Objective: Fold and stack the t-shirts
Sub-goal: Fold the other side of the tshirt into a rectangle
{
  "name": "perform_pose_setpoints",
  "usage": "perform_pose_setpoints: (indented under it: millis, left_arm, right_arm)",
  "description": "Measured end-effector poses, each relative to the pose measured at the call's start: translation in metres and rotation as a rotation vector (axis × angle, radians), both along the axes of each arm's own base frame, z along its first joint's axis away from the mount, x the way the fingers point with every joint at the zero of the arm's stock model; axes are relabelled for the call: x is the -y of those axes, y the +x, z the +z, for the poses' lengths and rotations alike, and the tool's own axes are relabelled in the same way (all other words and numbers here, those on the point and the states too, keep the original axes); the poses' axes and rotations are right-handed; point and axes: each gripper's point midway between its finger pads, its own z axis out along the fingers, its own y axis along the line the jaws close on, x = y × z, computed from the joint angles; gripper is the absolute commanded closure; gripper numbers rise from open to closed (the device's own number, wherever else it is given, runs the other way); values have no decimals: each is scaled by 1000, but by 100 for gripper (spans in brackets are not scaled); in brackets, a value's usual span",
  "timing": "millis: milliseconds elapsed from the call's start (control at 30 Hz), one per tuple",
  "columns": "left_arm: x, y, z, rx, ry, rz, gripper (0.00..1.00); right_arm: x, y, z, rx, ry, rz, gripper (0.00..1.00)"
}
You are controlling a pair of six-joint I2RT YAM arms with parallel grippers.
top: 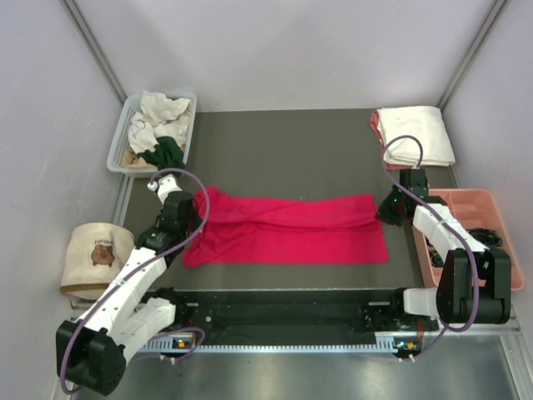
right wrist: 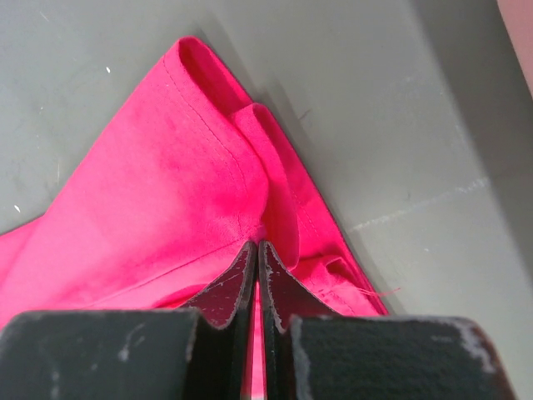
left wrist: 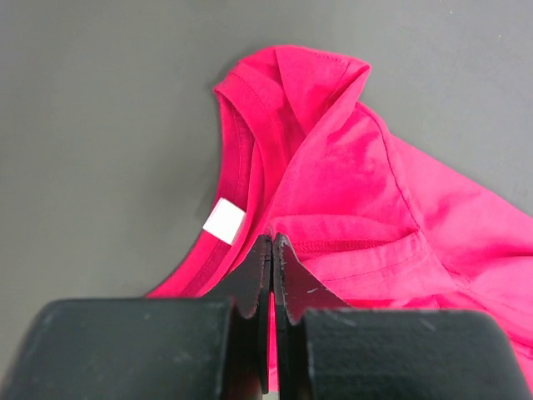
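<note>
Red t-shirt (top: 291, 229): on the dark table (top: 291, 142), mid-scene, drawn out into a long band with a crease along its length.
Long axis: left to right, across the front of the 2 arms; neck end left, hem end right.
Left gripper (left wrist: 271, 250): jaws together, clamped on the collar cloth just right of the white neck label (left wrist: 224, 222).
Right gripper (right wrist: 256, 254): jaws together, pinching the folded hem corner at the right end.
Grip line: both claws sit on the far half of the band; the near long edge lies loose toward the arm bases.
Key relation: the shirt's whole body lies between the 2 claws, so each arm owns 1 end and neither is near the other's.
Judgement: any next fold needs both ends carried together and level, or the band skews.
Folded stack (top: 416, 133): cream-white on top, far right, just beyond the right gripper; the right arm is nearer.
Bin (top: 121, 154): far left, holding unfolded shirts.
</note>
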Motion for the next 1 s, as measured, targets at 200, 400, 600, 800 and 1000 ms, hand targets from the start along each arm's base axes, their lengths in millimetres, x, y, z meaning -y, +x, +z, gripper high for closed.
perform_pose_setpoints:
  millis: [200,400,600,800,1000]
  left_arm:
    - [-2,-8,3,7,-11,5,100]
    - [-4,-16,0,-8,-21,16,94]
    - [-6,-25,0,-23,-35,32,79]
    - [-9,-31,21,26,-54,47,71]
    - [-13,-31,45,84,-65,65,60]
  right_arm:
    - [-2,-4,-6,-11,8,2,90]
    - [-2,-10,-12,-24,14,-2,50]
    - [0,-8,-2,14,8,-18,49]
    - [3,-7,1,24,-8,-30,49]
    - [3,-7,1,25,-9,-30,48]
